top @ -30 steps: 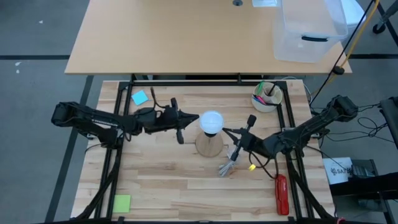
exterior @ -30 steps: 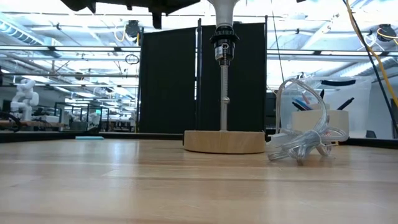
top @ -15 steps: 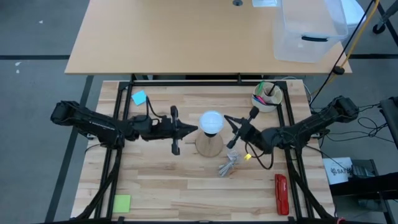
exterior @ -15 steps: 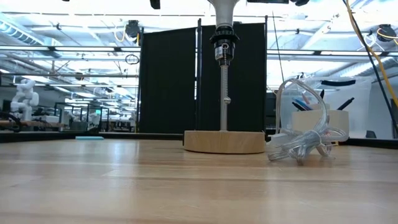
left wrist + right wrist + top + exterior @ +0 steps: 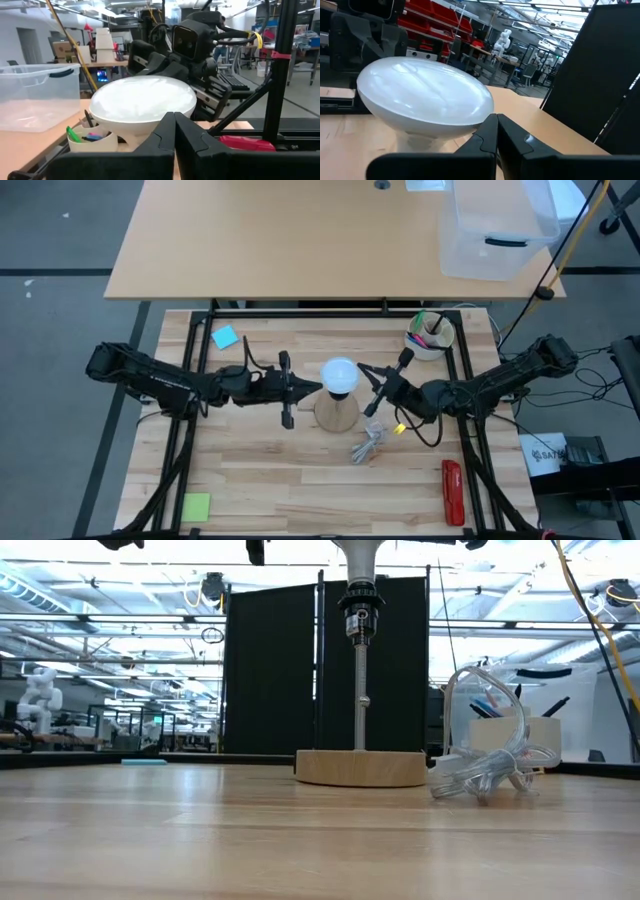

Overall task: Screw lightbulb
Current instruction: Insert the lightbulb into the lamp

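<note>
Both claws (image 5: pixel 318 387) closed beside lightbulb (image 5: pixel 339 374)

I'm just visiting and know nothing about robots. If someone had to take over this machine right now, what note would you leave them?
Left gripper: shut, empty, tips just beside the lightbulb.
Right gripper: shut, empty, close on the bulb's other side.
The bulb sits up in the black socket on the post above the wooden disc.
Done: bulb is in the socket; how tight cannot be told.
Left: grip and turn it if loose.

White round lightbulb (image 5: pixel 340 375) sits upright, globe up, mid-table
</note>
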`<state>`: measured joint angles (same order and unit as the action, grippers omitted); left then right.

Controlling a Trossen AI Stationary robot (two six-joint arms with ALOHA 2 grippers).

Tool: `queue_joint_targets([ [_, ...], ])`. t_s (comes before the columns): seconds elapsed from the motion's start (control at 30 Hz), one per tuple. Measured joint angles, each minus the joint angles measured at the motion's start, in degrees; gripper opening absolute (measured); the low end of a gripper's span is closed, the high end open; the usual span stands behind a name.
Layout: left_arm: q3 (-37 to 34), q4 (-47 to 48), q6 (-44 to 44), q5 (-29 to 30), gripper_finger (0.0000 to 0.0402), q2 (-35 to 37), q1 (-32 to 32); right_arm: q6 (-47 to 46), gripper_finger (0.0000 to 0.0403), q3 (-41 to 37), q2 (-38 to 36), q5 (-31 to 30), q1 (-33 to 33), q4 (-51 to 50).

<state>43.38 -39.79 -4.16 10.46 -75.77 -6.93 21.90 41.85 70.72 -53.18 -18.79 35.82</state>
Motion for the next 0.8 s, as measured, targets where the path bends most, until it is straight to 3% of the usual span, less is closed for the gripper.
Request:
queue_joint_targets([
  [0.53,0.02,3.28,2.33,0.49,0.0,0.2,3.73,-1.52,0.0,0.0,-0.22,-1.26,-3.4,-2.45],
  [0.8,-0.1,6.2,5.29,2.45,0.0,-0.34,6.02,-1.73,0.0,-0.01,0.16,2.92,-5.74,-3.99],
])
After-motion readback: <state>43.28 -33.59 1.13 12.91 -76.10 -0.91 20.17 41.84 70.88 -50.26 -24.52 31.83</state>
